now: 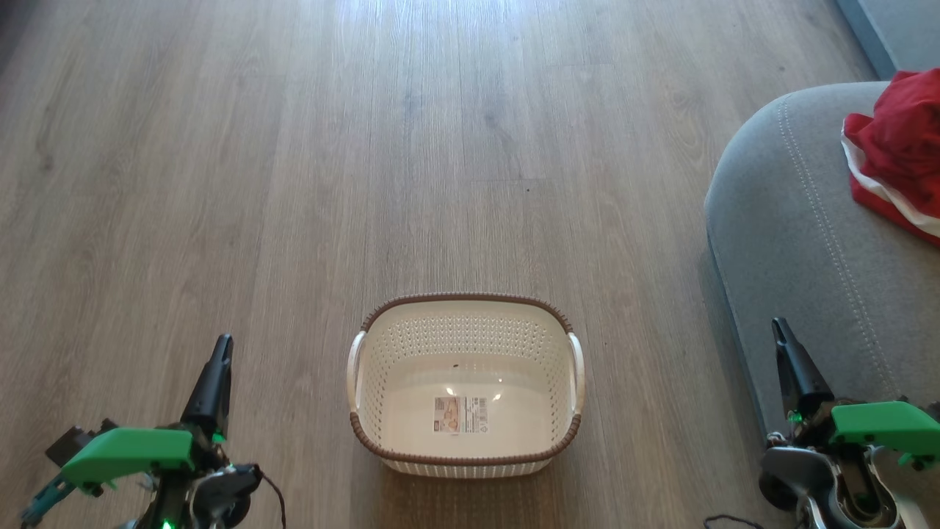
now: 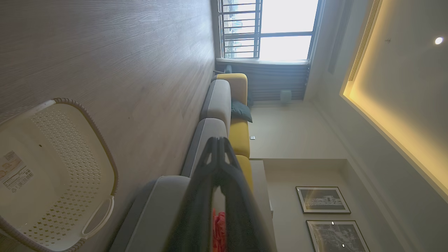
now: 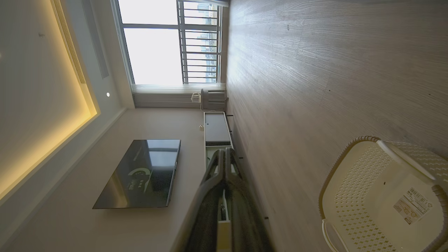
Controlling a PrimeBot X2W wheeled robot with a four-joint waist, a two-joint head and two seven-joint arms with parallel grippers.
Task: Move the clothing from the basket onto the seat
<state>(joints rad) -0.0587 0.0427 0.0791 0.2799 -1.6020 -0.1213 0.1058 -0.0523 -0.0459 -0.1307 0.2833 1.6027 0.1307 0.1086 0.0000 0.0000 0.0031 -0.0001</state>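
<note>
Head view. The basket (image 1: 463, 330) stands at 6 o'clock on the floor (image 1: 294, 184), its long axis running 9 to 3 with a handle at each end. Inside it there is nothing but the barcode label (image 1: 460, 414). The clothing (image 1: 899, 147) — a red heap with a white band — lies at 2 o'clock on the seat (image 1: 793, 242), cut by the frame's right edge (its full extent cannot be told). The left gripper (image 1: 222, 345) at 8 o'clock and the right gripper (image 1: 780, 327) at 4 o'clock flank the basket, well apart from it, fingers pointing to 12. Each pair of fingers is pressed together with nothing between them, as both wrist views confirm. Key relation: the clothing lies toward 1 o'clock from the right gripper, and toward 2 o'clock from the left one, far off across the basket, so the right arm is much the nearer. Judged from this layout, the transfer is still to be made — the garment is left to lift. Any further reach would be one for the garment, made by the right arm over the seat's rounded edge.
</note>
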